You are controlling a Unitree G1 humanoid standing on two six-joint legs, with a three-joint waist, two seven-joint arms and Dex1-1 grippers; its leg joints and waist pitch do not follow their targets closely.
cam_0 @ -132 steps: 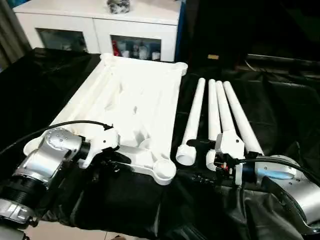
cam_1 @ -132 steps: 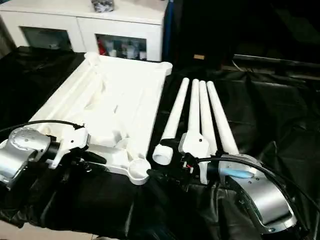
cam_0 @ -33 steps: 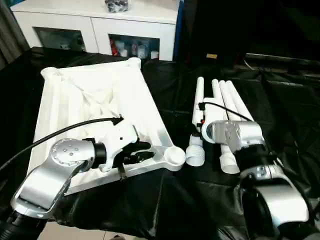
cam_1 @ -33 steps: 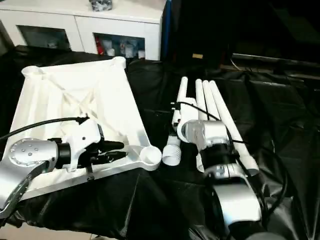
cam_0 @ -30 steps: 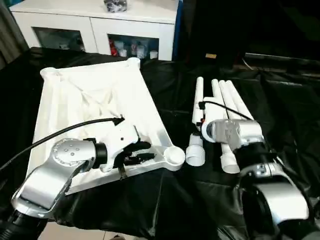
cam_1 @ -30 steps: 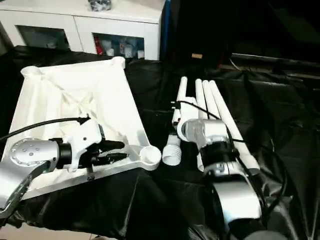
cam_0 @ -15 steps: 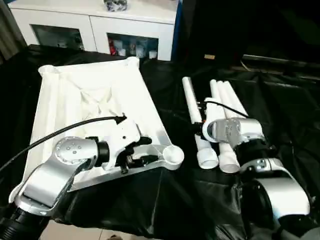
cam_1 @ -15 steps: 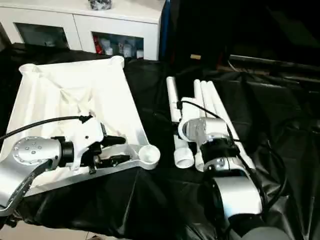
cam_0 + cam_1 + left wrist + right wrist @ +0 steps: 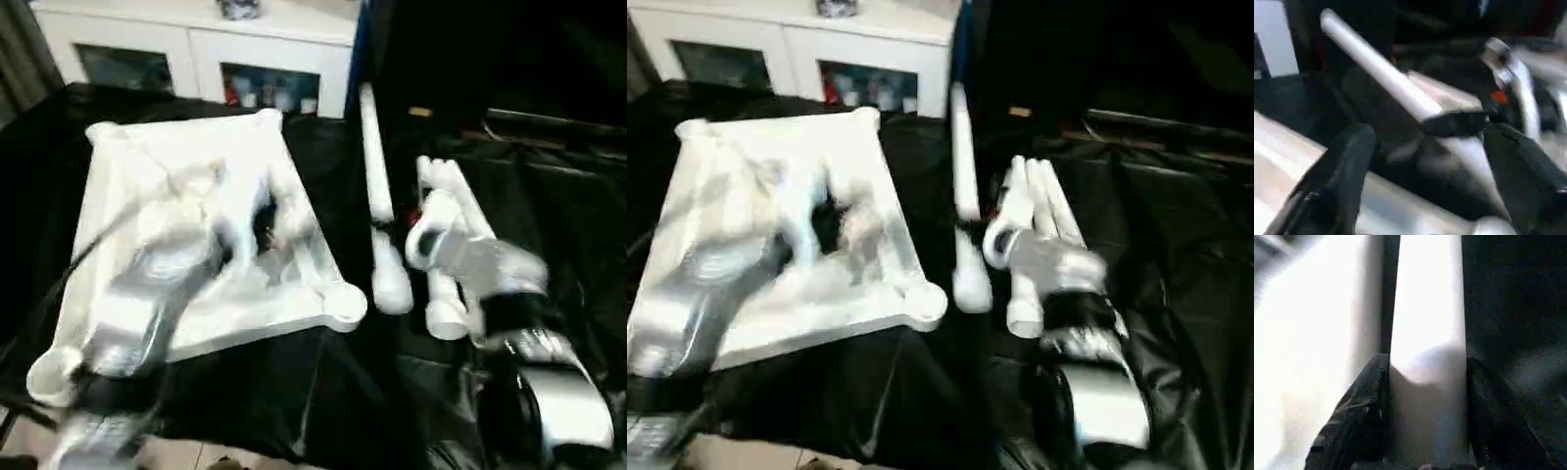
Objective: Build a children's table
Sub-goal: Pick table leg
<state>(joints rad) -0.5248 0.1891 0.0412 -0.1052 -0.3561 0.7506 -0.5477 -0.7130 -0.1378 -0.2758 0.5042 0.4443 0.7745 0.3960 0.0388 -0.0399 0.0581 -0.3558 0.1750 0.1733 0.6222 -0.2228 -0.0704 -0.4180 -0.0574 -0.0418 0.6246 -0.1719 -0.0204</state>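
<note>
Surface (image 9: 549, 225) draped in black cloth carries one white plastic rectangular tabletop (image 9: 127, 196), lying ribbed underside up on the robot's left with its four round corner sockets (image 9: 345, 304) showing. One white cabinet with glass doors (image 9: 196, 49) stands behind it. Of the four long white tapered tube legs, three (image 9: 1043, 196) lie side by side on the cloth at the right. The fourth leg (image 9: 370, 147) slants just beside the tabletop's right edge, clamped between the two black fingers of the right end effector (image 9: 1426, 362). The left end effector (image 9: 1427, 134), above the tabletop, gapes wide and holds nothing.
</note>
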